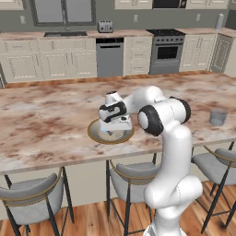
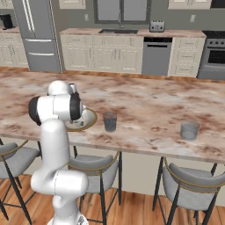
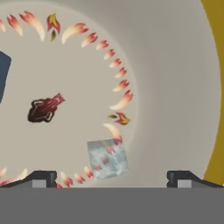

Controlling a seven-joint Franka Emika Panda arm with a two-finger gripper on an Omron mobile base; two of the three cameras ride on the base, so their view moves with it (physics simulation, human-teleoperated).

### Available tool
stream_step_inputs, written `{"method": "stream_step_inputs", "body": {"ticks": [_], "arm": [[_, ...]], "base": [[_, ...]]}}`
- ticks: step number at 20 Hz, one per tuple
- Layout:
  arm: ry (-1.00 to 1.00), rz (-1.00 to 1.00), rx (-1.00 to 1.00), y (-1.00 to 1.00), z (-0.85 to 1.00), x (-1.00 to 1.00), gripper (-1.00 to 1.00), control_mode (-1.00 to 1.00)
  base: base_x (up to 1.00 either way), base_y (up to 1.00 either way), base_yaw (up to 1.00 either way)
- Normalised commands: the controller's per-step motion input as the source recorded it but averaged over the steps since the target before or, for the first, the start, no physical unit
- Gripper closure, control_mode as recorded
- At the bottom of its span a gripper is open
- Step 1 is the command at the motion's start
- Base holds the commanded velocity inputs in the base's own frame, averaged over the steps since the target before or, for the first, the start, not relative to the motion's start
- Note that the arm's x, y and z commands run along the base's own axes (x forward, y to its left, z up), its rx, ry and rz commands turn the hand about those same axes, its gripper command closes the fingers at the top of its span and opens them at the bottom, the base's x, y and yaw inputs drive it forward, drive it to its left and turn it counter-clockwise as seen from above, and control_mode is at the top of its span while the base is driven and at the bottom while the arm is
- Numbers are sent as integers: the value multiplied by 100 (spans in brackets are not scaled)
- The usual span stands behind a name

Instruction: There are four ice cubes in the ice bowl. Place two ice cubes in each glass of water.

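Note:
My gripper [image 3: 111, 179] hangs open, low inside the ice bowl [image 3: 175, 65], pointing straight down at its floor. One pale translucent ice cube [image 3: 107, 158] lies on the flame-painted bottom between my two fingertips [image 3: 41, 178], a little left of the middle and untouched. A dark bluish shape [image 3: 3, 74] is cut off by the left edge of the hand view. From the left base view the hand [image 1: 115, 124] sits over the golden-rimmed ice bowl [image 1: 110, 142]. One glass of water [image 2: 110, 121] stands just right of the bowl [image 2: 91, 121], and the other glass [image 2: 190, 130] [image 1: 218, 117] stands farther right.
The bowl and glasses stand near the front edge of a long marble island counter [image 1: 46, 120]. Grey stools [image 1: 32, 193] are tucked below it. Cabinets, a dishwasher and an oven [image 1: 166, 50] line the far wall.

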Motion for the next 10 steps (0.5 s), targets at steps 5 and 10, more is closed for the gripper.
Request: {"method": "stream_step_inputs", "body": {"ticks": [5,10], "arm": [[0,1,-3,0,-18,22,-100,-100],[0,3,-3,0,-17,26,-100,-100]], "base": [[0,0,0],[0,0,0]]}}
